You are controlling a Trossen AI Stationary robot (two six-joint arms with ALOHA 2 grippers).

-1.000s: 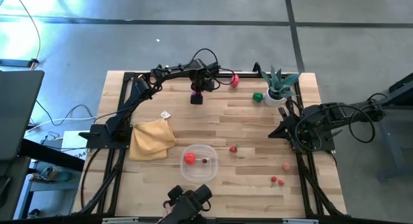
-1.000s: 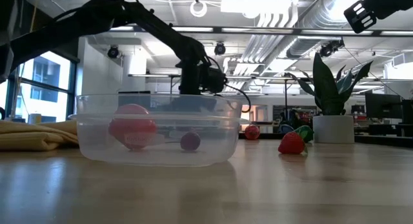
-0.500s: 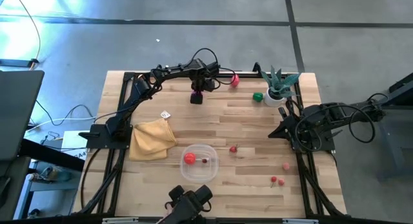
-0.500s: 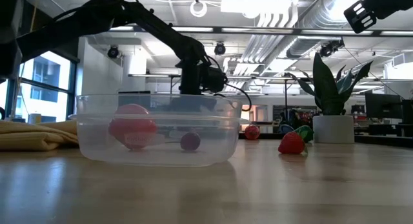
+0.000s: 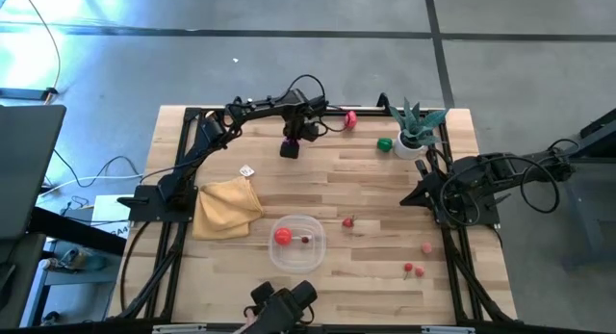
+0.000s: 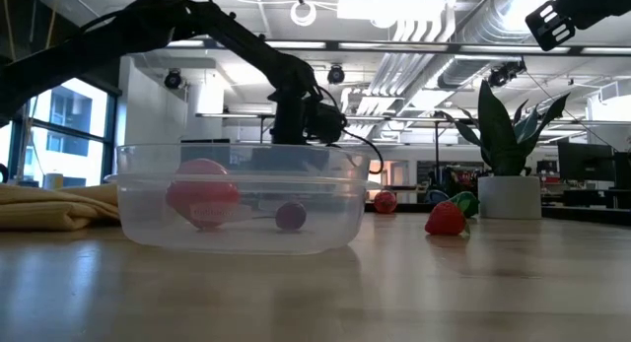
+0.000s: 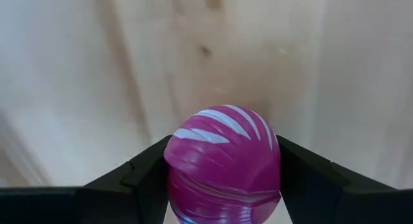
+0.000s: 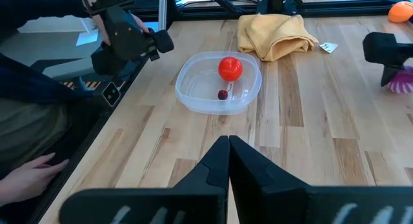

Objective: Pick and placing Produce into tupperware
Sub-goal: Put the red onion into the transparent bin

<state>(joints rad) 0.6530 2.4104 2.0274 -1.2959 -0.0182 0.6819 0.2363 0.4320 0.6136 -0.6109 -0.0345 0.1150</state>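
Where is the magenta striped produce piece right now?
The magenta piece sits clamped in the left hand over the table's far side, left of the potted plant.

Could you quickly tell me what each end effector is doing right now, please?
Left end effector: closed on the magenta-purple striped produce, at the table's far side.
Right end effector: closed, empty, parked at the right edge.

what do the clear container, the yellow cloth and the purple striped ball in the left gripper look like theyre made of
The clear shallow container looks like thin glossy plastic: its contents show through its walls. The mustard-yellow cloth looks like soft matte fabric, lying in rumpled folds. The magenta-purple ball with pale stripes, held in the left gripper, looks like smooth moulded plastic with a slight sheen, though rubber cannot be ruled out.
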